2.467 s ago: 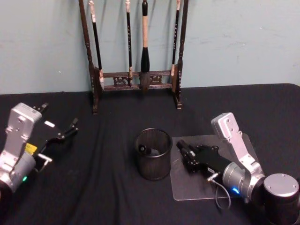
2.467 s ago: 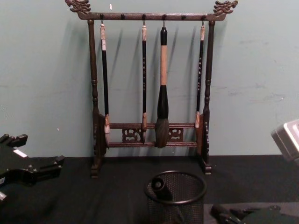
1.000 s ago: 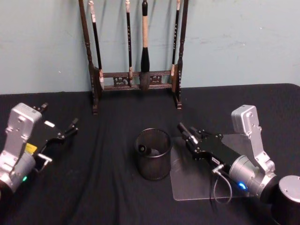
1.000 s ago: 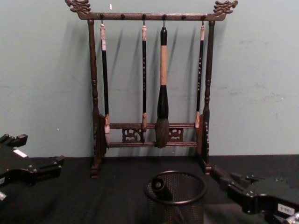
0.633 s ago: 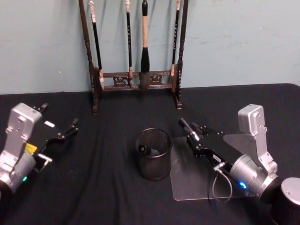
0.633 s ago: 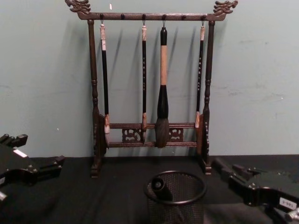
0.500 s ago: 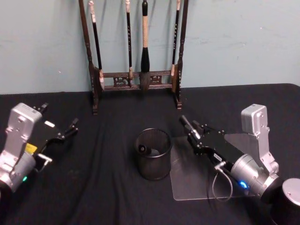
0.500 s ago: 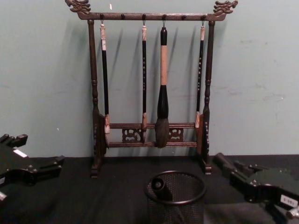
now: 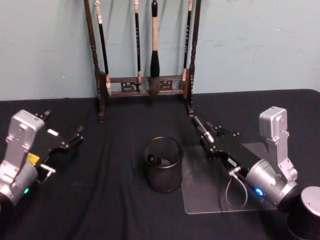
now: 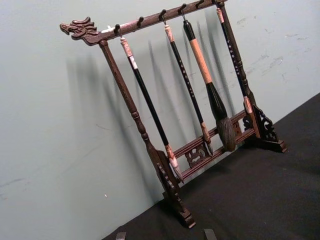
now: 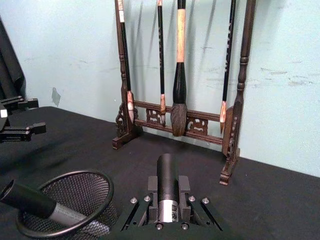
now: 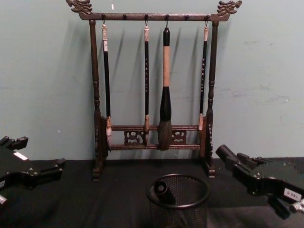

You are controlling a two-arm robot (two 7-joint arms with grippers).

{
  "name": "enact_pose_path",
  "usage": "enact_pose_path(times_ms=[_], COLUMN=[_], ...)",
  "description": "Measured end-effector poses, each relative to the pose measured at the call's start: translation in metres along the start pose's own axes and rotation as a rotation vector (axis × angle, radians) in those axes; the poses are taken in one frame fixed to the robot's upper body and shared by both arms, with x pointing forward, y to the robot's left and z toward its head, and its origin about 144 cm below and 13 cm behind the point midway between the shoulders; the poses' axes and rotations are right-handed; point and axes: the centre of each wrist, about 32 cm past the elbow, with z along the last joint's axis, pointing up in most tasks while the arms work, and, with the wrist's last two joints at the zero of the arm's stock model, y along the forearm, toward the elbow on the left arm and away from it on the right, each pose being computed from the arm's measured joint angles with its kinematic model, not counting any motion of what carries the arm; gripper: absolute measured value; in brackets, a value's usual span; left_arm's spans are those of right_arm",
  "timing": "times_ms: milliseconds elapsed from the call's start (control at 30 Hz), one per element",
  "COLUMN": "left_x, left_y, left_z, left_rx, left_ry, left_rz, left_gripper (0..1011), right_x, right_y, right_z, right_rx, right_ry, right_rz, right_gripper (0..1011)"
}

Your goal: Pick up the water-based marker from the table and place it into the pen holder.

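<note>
A dark water-based marker (image 11: pixel 167 176) rides clear of the desk (image 9: pixel 115 205), clamped between the fingers of the right end effector (image 9: pixel 209 139). A good part of its barrel pokes forward past them toward the brush rack (image 9: pixel 145 85). That free length looks deliberate to me: it gives the arm something to tip nose-down into a narrow cup. The black wire-mesh pen holder (image 9: pixel 164 178) stands just to the marker's left and lower, apart from it. Another pen (image 9: pixel 152 159) already leans inside against its left side, so the incoming marker will likely want the open right half of the rim. A clear mat (image 9: pixel 205 200) lies on the cloth under the working arm. Far left, the left end effector (image 9: pixel 64 123) hangs parked above the desk, fingers spread and empty, well out of the way.
</note>
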Motion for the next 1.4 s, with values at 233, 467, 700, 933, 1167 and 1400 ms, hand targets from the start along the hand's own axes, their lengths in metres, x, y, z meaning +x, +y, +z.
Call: enact_pose_path(times_ms=[233,467,700,933,1167,1400], left_x=[0.0,0.0,0.0,0.0,0.0,0.0], left_y=[0.0,0.0,0.0,0.0,0.0,0.0], left_z=[0.0,0.0,0.0,0.0,0.0,0.0], left_rx=[0.0,0.0,0.0,0.0,0.0,0.0], left_ry=[0.0,0.0,0.0,0.0,0.0,0.0], left_rz=[0.0,0.0,0.0,0.0,0.0,0.0], left_gripper=[1009,1009,1009,1009,1009,1009], right_x=[0.003,0.003,0.002,0.0,-0.003,-0.005], right_y=[0.002,0.006,0.021,0.035,0.045,0.054], right_z=[0.006,0.012,0.018,0.021,0.023,0.022], right_rx=[0.001,-0.005,-0.005,0.007,0.035,0.074], right_ry=[-0.012,-0.027,-0.038,-0.048,-0.052,-0.053], right_rz=[-0.003,0.005,0.024,0.05,0.082,0.115], right_gripper=[244,243,243,243,244,244])
